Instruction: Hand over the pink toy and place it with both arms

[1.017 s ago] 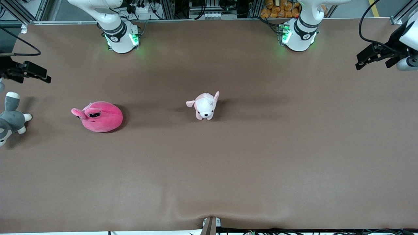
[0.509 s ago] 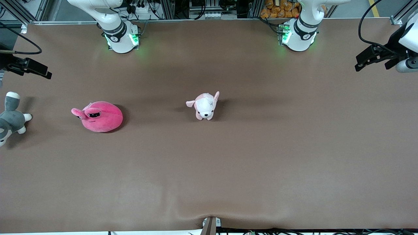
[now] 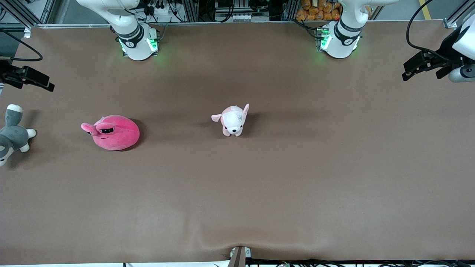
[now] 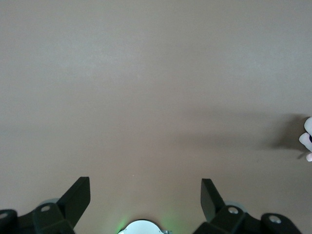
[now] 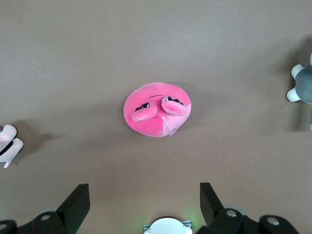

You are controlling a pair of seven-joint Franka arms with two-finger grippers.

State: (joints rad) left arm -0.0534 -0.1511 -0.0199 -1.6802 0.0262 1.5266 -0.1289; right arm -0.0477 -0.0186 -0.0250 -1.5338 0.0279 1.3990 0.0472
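Note:
The pink toy point(image 3: 111, 132), a hot-pink round plush with bulging half-lidded eyes, lies on the brown table toward the right arm's end. It also shows in the right wrist view, where the pink toy point(image 5: 157, 109) sits well apart from the fingers. My right gripper point(image 3: 46, 84) hangs open and holds nothing over the table's edge at the right arm's end; the same right gripper point(image 5: 145, 195) shows wide-spread jaws. My left gripper point(image 3: 408, 72) hangs open over the left arm's end of the table. Under the left gripper point(image 4: 145, 195) is only bare table.
A pale pink-and-white puppy plush point(image 3: 233, 120) stands near the table's middle. A grey-and-white plush animal point(image 3: 13, 135) lies at the table's edge at the right arm's end. The brown table cover point(image 3: 259, 193) is slightly wrinkled near the front camera.
Both grippers have shifted slightly in the air at their ends of the table and stay open. The toys have not moved.

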